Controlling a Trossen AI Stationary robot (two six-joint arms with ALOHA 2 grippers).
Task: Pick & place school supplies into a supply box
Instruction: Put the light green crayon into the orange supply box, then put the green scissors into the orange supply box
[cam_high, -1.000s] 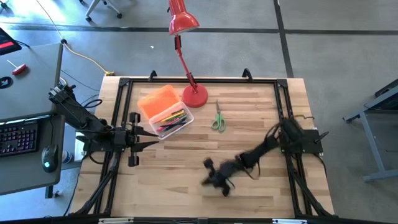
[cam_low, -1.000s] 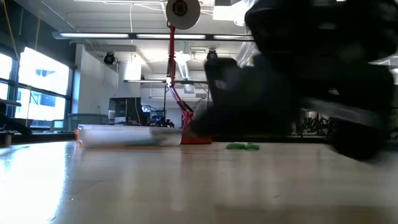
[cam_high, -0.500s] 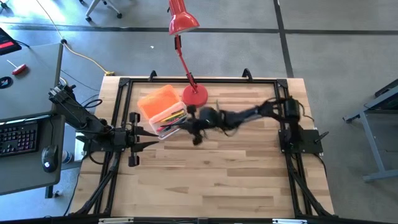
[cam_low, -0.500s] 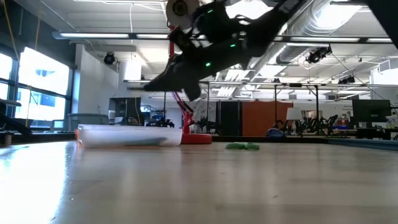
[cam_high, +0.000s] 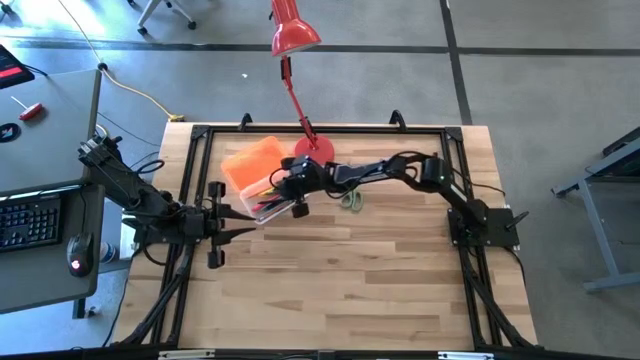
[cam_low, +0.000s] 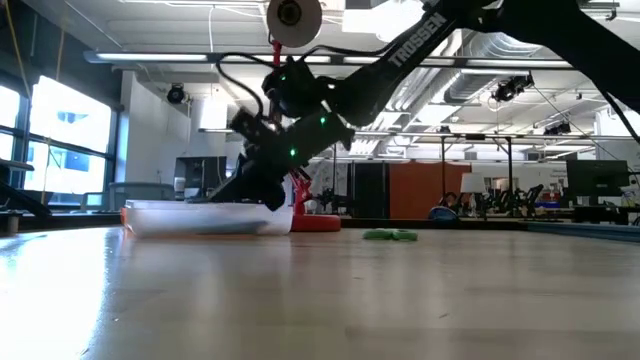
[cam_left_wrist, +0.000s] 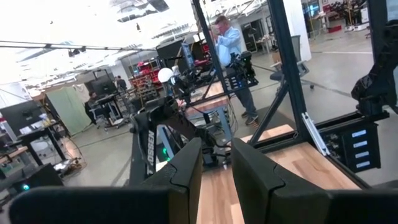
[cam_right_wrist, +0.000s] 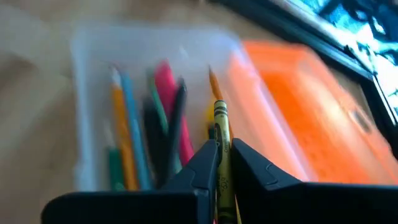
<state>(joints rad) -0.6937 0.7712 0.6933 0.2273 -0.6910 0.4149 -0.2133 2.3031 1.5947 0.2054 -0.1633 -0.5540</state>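
Lamp base (cam_high: 314, 152) beside supply box (cam_high: 262, 176); scissors (cam_high: 351, 198) near.

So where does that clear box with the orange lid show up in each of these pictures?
High view: the supply box sits at the table's far left, beside the red lamp, with the right hand over it.
Low view: a low clear slab at left, next to the lamp's base.
Left wrist view: cannot make it out.
Right wrist view: fills the frame, beyond the held yellow crayon.
Shared landmark: the red lamp.
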